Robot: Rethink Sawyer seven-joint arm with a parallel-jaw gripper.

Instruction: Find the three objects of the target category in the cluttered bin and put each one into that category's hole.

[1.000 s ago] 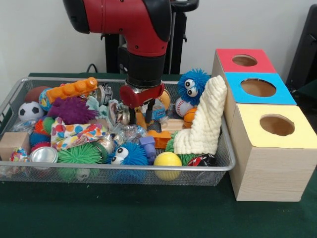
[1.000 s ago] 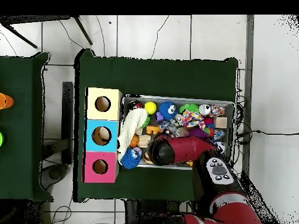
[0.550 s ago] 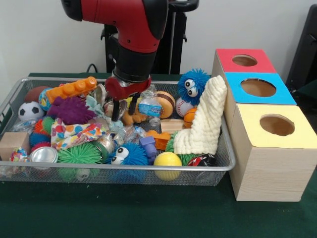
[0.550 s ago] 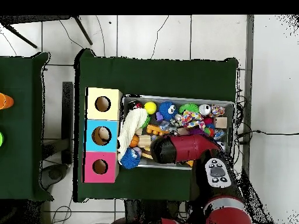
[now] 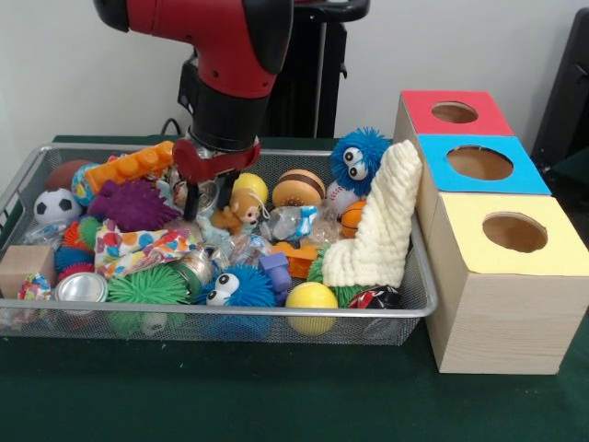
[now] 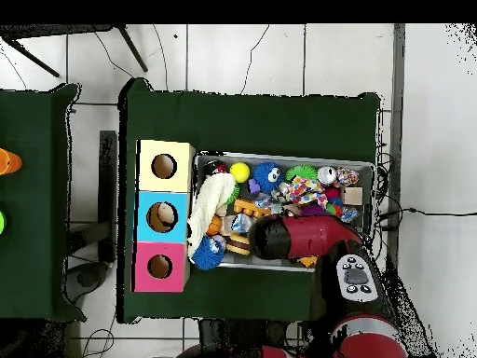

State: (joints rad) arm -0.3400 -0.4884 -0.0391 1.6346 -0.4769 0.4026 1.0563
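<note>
Red-and-black arm's gripper (image 5: pixel 206 197) hangs low near the back rim of the silver wire-mesh bin (image 5: pixel 276 324), fingers parted and empty, above a crumpled silver can (image 5: pixel 200 196) beside the purple spiky ball (image 5: pixel 134 204).

Green tablecloth (image 5: pixel 276 396); tiled floor (image 6: pixel 279 56)

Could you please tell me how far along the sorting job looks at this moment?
One looks done: a pale object shows in the blue hole, none in the red hole or yellow hole, though their depths are hidden. The pincer is low in the bin among the clutter; it grips nothing. The other two target objects apparently remain to be found.
</note>
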